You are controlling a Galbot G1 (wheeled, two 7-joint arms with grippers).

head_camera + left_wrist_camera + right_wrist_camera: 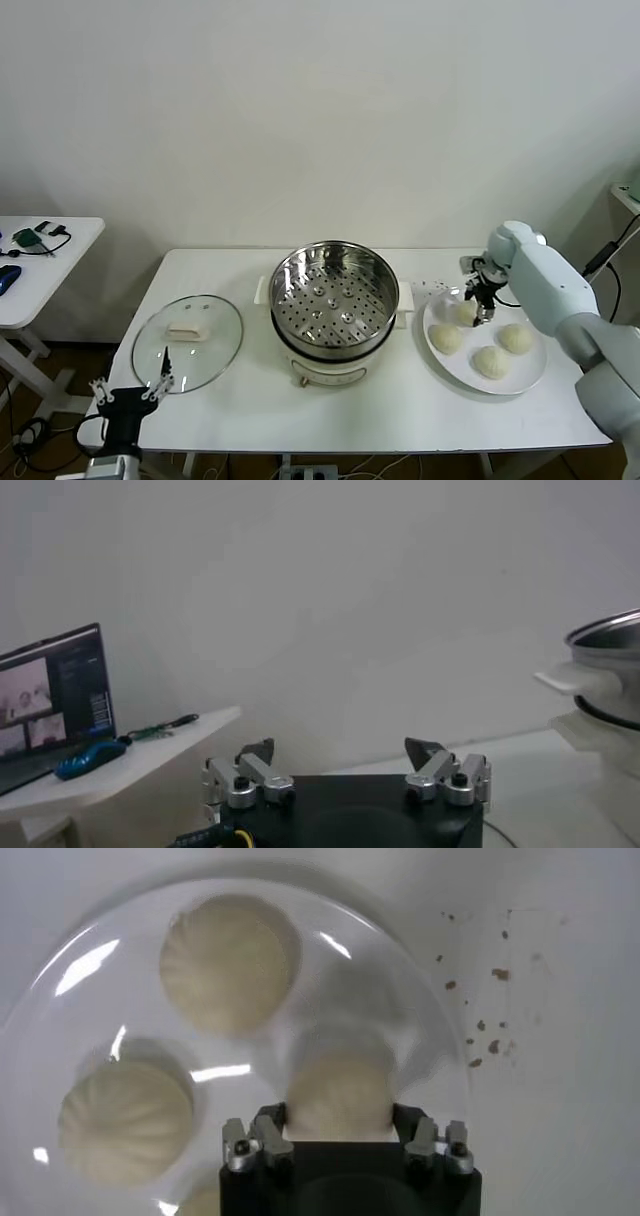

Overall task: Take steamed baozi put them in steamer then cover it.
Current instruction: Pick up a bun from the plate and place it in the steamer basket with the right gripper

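The steamer [333,300] stands open at the table's middle with its perforated tray bare; its edge shows in the left wrist view [605,650]. The cover [187,340] lies flat on the table to its left. Four baozi sit on a white plate [532,380] at the right. My right gripper [480,298] is over the plate's far side, and its fingers press both sides of one baozi [340,1093]. Other baozi [225,963] [125,1123] lie beside it on the plate [70,978]. My left gripper [130,392] is open and empty, raised above the table's front left [340,748].
A second white table [40,260] with small tools stands at the far left; it and a laptop [50,695] show in the left wrist view. Dark crumbs [480,1028] dot the table beside the plate. A wall runs close behind.
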